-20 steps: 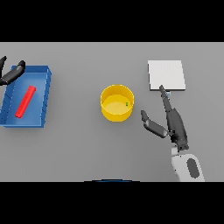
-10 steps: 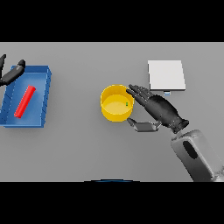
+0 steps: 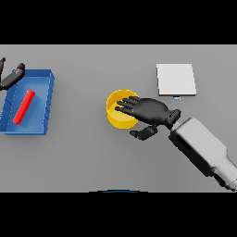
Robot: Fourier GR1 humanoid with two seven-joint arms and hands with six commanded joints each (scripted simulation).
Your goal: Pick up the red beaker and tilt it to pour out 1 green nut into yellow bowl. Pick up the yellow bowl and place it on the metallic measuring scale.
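Note:
The yellow bowl (image 3: 118, 112) stands in the middle of the table. My right hand (image 3: 150, 111) reaches over it from the right, palm down, open, with straight fingers (image 3: 125, 105) covering the bowl's right half and the thumb (image 3: 142, 133) outside its lower rim. The bowl's inside is mostly hidden by the hand, and no green nut shows. The red beaker (image 3: 24, 106) lies on its side in a blue tray (image 3: 46, 99) at the left. The metallic scale (image 3: 176, 79), a pale square plate, sits at the back right. My left hand (image 3: 11, 77) rests open at the far left edge, beside the tray's back corner.
The blue tray has raised walls and takes up the table's left side. A small blue mark (image 3: 177, 98) sits at the scale's front edge. My right forearm (image 3: 203, 148) crosses the lower right of the table.
My right hand has swung left from beside the bowl to over it, its fingers now across the rim. The bowl has stayed put; the beaker and left hand have shifted slightly left.

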